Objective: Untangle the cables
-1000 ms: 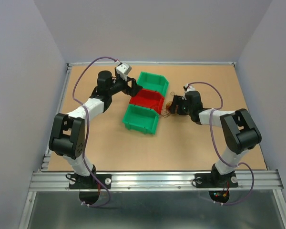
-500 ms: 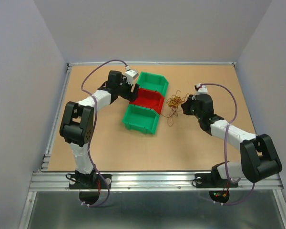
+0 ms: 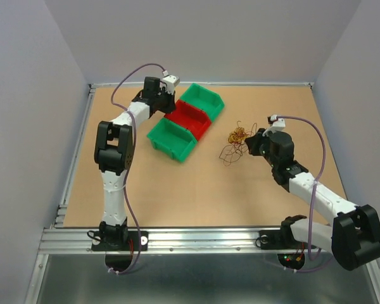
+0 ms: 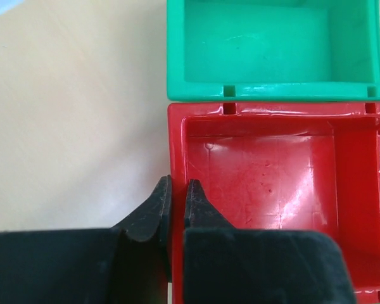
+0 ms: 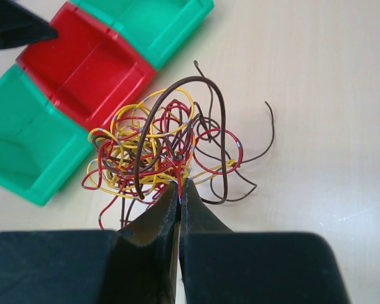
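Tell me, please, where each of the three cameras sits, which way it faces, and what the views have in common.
Top external: fixed above and behind the bases, looking down on the table, both arms in full.
Left wrist: on the left arm, looking down past its own fingers, which pinch the red bin's wall.
Right wrist: on the right arm, looking down past the right gripper, shut on the cables.
Shared: the red bin and a green bin show in all three.
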### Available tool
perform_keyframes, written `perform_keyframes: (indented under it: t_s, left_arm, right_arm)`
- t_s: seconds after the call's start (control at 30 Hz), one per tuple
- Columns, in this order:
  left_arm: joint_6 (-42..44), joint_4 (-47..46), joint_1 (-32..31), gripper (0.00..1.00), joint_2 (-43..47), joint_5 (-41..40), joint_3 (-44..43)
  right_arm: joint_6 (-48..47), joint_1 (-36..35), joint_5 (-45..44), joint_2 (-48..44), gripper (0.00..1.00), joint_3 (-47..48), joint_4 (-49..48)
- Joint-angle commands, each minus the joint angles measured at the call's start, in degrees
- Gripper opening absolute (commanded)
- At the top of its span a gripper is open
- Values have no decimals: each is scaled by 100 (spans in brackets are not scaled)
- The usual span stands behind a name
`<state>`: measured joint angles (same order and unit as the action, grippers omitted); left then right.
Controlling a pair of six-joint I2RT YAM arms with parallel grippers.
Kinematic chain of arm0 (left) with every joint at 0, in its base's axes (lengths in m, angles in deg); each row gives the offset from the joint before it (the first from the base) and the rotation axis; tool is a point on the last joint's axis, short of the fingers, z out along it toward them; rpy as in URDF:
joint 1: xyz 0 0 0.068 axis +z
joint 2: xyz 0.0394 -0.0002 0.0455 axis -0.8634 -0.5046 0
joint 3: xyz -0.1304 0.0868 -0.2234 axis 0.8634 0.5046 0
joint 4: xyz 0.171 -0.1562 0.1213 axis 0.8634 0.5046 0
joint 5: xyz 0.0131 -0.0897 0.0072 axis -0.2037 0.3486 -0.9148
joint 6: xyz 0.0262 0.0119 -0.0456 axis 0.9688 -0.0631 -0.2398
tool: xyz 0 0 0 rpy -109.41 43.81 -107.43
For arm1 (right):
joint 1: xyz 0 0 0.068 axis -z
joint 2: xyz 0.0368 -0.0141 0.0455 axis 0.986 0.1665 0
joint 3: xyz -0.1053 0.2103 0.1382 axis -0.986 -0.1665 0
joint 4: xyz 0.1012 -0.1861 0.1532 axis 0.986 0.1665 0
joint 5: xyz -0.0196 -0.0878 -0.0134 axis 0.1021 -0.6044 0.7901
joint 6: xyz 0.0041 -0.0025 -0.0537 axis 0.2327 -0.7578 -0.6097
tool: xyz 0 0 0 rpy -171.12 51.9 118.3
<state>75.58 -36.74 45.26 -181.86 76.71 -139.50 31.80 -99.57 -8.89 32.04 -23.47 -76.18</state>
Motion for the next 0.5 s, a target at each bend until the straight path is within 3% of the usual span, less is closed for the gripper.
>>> perform_keyframes:
  t_s: [0.0, 0.03, 0.17, 0.2, 0.4, 0.47]
  left_arm:
    - [-280, 31, 239, 0, -161, -11, -814]
    - [-281, 5, 248, 2, -161, -159, -963]
    - [-255, -110, 318, 89, 232, -161, -947]
    - [-150, -127, 319, 96, 382, -143, -720]
    - [44, -969, 319, 99, 2154, -301, 826]
    - [10, -1321, 319, 99, 2649, -213, 1600]
  right_arm:
    - [-36, -27, 550, 36, 1, -125, -424]
    - [-63, -27, 612, 80, 0, -116, -442]
    - [-133, -27, 1426, 239, 1, -98, -730]
    - [-142, -27, 1656, 230, 0, -151, -854]
    - [-107, -88, 3292, 160, 1, -257, -1426]
    - [-177, -132, 3695, 134, 6, -300, -1496]
